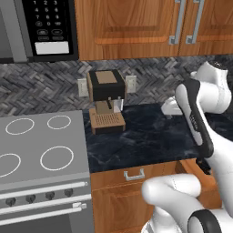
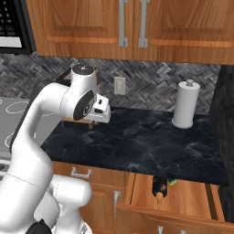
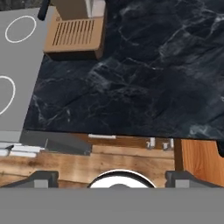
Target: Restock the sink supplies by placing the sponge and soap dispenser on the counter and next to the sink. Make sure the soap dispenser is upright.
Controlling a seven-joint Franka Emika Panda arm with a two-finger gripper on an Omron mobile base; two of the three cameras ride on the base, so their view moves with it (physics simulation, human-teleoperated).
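Observation:
The soap dispenser [image 2: 159,187] lies on its side in an open wooden drawer [image 2: 194,194] under the counter [image 2: 137,137], its amber pump pointing toward the drawer front. Just behind it, at the drawer's back, peeks the yellow and green sponge [image 2: 172,182]. My gripper [image 2: 104,114] hangs in front of the left part of the counter, well left of the drawer and higher. In the hand view the gripper [image 3: 113,178] is open, its fingertips [image 3: 43,177] far apart with nothing between them, looking down on the counter [image 3: 144,78] front edge. The sink is out of view.
A coffee machine [image 1: 106,100] stands at the counter's back left, beside the grey stovetop [image 1: 41,145]. A white paper-towel roll [image 2: 185,104] stands at the back right. Wooden cabinets [image 2: 132,27] hang overhead. A closed drawer [image 1: 134,175] sits left of the open one.

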